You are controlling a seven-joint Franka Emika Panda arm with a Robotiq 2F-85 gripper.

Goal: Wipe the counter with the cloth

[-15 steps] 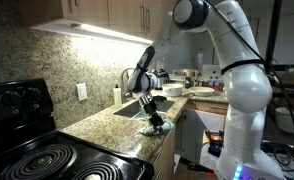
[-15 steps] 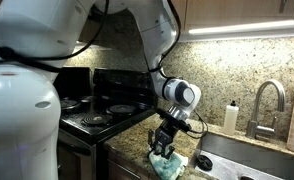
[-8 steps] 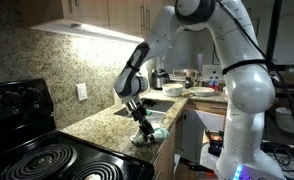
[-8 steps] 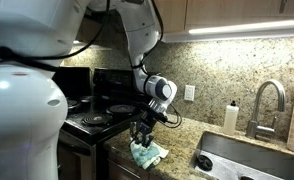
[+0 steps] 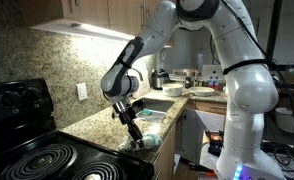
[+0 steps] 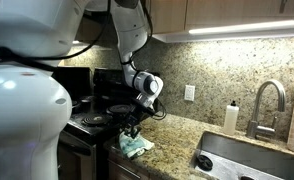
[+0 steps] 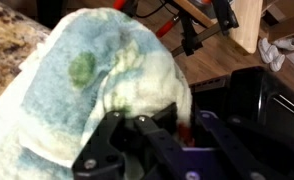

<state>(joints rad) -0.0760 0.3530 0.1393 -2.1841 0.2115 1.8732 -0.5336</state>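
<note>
Robot gripper [image 5: 134, 127], jaws clamped on a pale green-stained cloth [image 5: 147, 141], presses it onto the granite counter [image 5: 95, 126] at its front edge near the stove [image 5: 47, 160], apparently mid-wipe; next likely needs a pressed sweep back along the edge.

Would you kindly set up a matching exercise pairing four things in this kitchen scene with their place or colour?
Things:
1. cloth
2. stove
3. faucet
4. bottle

Descriptions:
A. black, with coil burners
B. rising behind the sink
C. white, upright by the backsplash
D. on the counter, under the pincer

Pairs: 1-D, 2-A, 3-B, 4-C.
</note>
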